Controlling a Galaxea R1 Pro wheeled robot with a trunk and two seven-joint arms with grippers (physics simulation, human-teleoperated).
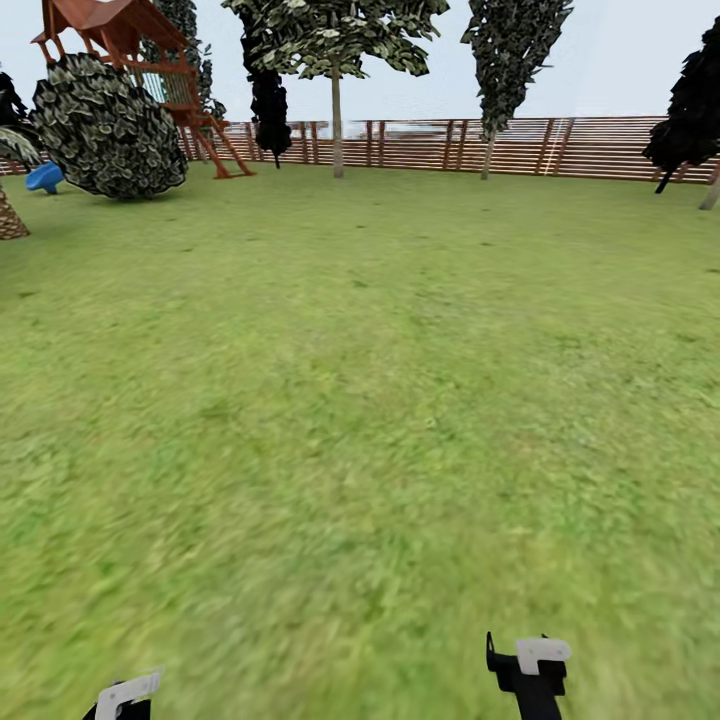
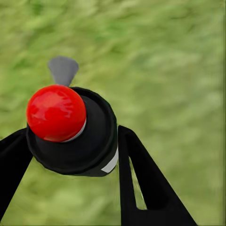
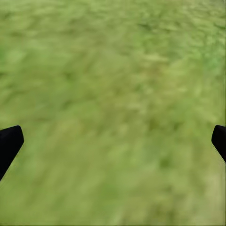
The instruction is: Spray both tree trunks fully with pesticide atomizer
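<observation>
Garden: wide lawn ahead of me, slatted fence along the far edge, and I see grass all the way there.
Trees: two pale bare trunks stand by that fence, one near the middle, a thinner-looking one further right; both are well apart from me.
Off to the side: a round leafy bush and a wooden play tower at far left, not my targets.
Atomizer: it sits in my left gripper, black body with the red cap and a grey nozzle beyond it.
Left hand: fingers closed snug on either side of the black body.
Right hand: my right gripper hangs over bare grass, fingertips spread wide, holding nothing.
Risk: spraying from here, I judge the mist would fall on lawn, the trunks being too far.
Risk two: the bottle looks held near its top, so a jolt while rolling could tilt it or slip it loose.
</observation>
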